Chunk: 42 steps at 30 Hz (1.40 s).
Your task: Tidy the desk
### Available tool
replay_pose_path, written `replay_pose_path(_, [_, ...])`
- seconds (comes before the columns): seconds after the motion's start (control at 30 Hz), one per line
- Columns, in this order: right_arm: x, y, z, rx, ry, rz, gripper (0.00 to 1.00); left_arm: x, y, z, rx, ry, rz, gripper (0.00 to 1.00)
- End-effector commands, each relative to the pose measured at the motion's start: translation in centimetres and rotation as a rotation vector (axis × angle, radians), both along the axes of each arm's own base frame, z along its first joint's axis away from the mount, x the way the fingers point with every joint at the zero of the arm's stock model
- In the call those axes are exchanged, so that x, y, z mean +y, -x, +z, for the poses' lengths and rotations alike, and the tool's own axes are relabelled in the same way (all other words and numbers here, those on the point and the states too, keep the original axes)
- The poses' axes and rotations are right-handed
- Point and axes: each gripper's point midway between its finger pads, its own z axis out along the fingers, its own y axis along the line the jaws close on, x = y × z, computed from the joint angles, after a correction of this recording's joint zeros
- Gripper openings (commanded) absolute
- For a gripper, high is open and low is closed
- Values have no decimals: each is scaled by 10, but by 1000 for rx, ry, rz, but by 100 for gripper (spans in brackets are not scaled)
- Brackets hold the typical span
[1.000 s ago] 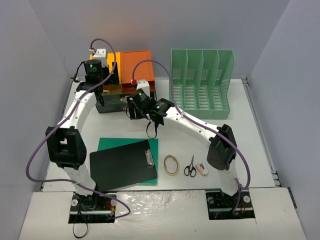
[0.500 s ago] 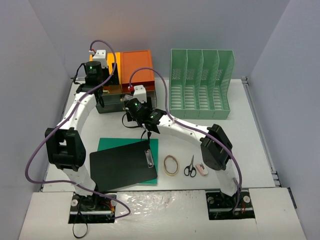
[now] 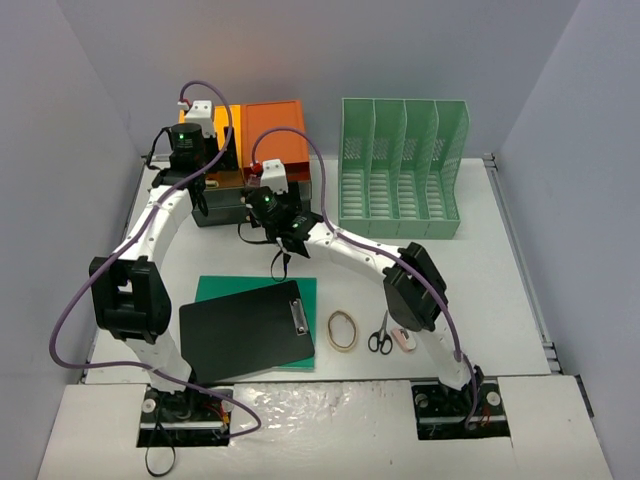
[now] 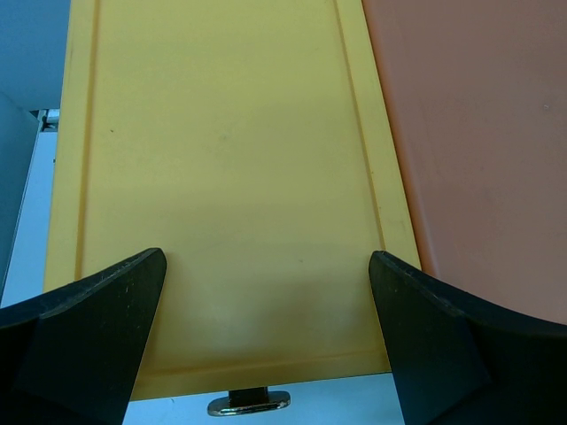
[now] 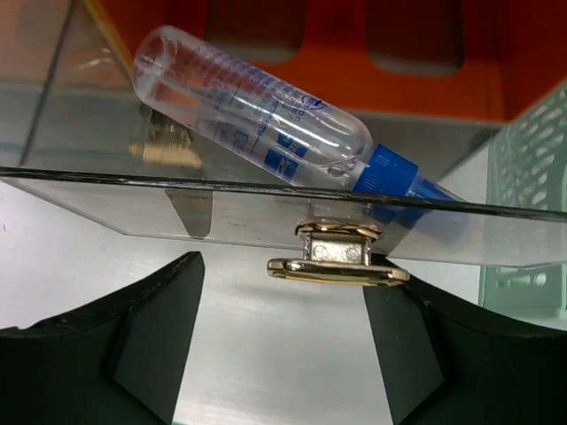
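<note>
The white desk (image 3: 480,290) carries an orange-topped drawer unit (image 3: 272,128) at the back. My right gripper (image 5: 283,270) stands open at the front of a clear drawer (image 5: 266,212), one finger on each side of its gold handle (image 5: 337,260). The right finger (image 5: 399,336) is close to the handle's end. A clear glue bottle with a blue cap (image 5: 266,111) lies inside that drawer. My left gripper (image 4: 266,261) hangs open over the unit's yellow top (image 4: 221,159), holding nothing. In the top view the right gripper (image 3: 264,214) is at the unit's front and the left gripper (image 3: 198,165) above it.
A green slotted file rack (image 3: 402,170) stands right of the drawer unit. Near the front lie a black clipboard (image 3: 240,332) on a green sheet (image 3: 305,292), a rubber band (image 3: 342,330), scissors (image 3: 380,332) and a small eraser (image 3: 402,340). Grey-lilac walls enclose the desk.
My right arm has swung left and back, bringing its gripper up to the drawer front, and its jaws have widened slightly. The left arm has not moved.
</note>
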Motion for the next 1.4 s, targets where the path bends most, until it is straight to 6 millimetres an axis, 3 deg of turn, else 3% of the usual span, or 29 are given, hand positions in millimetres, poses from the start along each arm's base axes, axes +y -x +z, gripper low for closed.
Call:
replay_pose_path(0.0, [-3,-38,69,-149,-118,-50,69,1,39,-69,269,-29,-22,97])
replay_pose_path(0.33, [-11,-76,83,-177,-152,-45,69,2,41,-73,281,-35,-21,97])
replay_pose_path(0.67, [-3,-93,87,-196,-162,-10,70,4,43,-75,286,-41,-16,97])
replay_pose_path(0.87, [-7,-82,99,-197,-170,-4,70,4,42,-76,289,-46,-15,97])
replay_pose_path(1.07, [-7,-40,110,-154,-182,26,71,5,41,-77,292,-47,-14,97])
replay_pose_path(1.2, [-5,-19,137,-170,-216,61,71,5,40,-76,290,-49,-13,97])
replay_pose_path(1.37, [-10,-12,190,-239,-265,68,71,5,40,-77,293,-48,-12,97])
